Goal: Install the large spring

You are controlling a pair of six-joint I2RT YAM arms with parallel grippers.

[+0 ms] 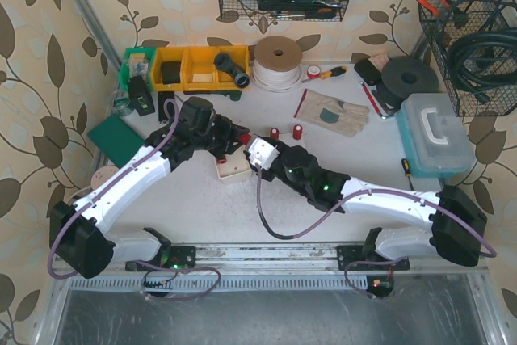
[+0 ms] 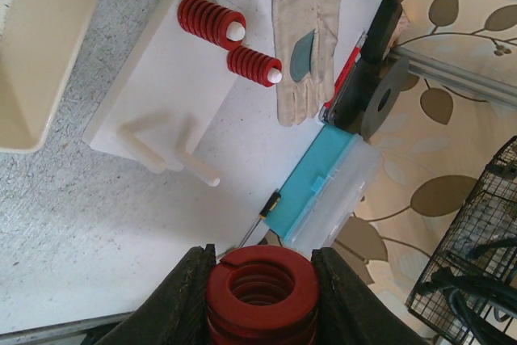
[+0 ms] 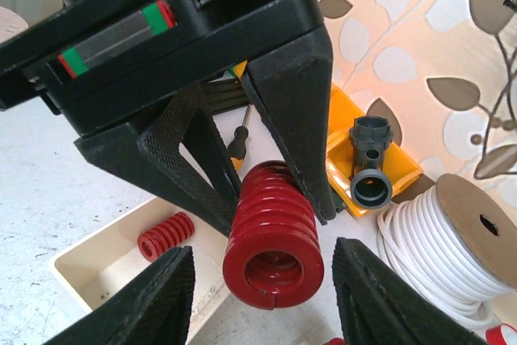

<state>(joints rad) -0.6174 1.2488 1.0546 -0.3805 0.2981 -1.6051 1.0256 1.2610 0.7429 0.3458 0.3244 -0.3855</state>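
Red coils of the large spring (image 2: 261,284) sit clamped in the left gripper (image 2: 262,292), mid-table by a beige tray (image 3: 97,272). The right gripper (image 3: 262,280) stands half open around the spring's free end (a gap shows on each side). Farther right, two small springs (image 2: 212,19) stand at a white plate (image 2: 161,94).

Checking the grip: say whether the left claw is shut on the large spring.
Shut: the left claw presses both sides of the large spring.

Lower coils of large spring (image 2: 262,284) cut off, tray (image 2: 40,46) perhaps half cropped
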